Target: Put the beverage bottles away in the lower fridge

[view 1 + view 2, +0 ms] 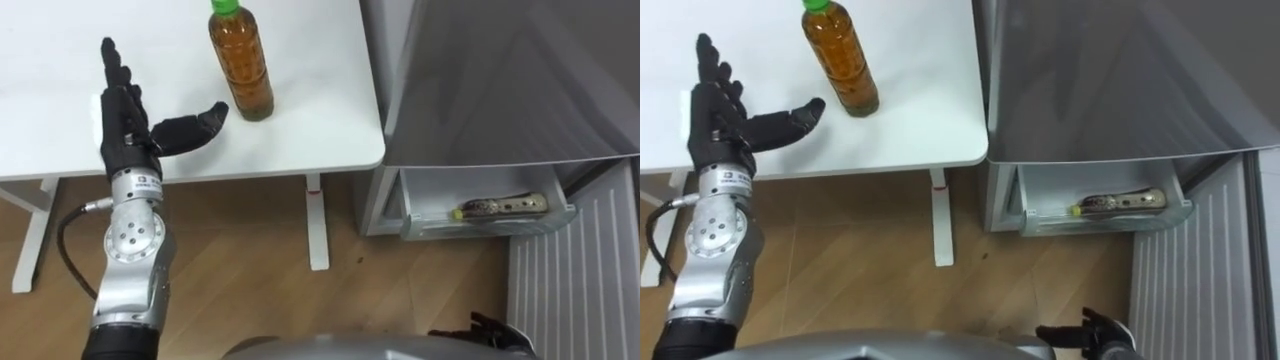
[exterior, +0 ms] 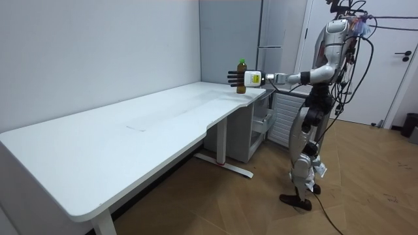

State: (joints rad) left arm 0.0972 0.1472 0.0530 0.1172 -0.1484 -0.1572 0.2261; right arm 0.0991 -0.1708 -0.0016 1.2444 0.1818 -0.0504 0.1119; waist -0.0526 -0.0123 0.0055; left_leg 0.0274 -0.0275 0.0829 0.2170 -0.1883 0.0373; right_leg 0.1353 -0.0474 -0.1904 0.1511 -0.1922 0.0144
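Amber tea bottle [image 1: 242, 65]: upright on desk [image 1: 320, 140] corner.
Left robot hand [image 1: 125, 125]: open beside it, gripping nothing.
Right robot hand [image 1: 1085, 332]: open, gripping nothing.
Risk: my thumb may tip it off the edge.

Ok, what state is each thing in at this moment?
tea bottle: upright on the table, capped, unheld
left robot hand: open, left of the bottle, not touching
lower fridge: open
second bottle: lying on its side in the fridge compartment
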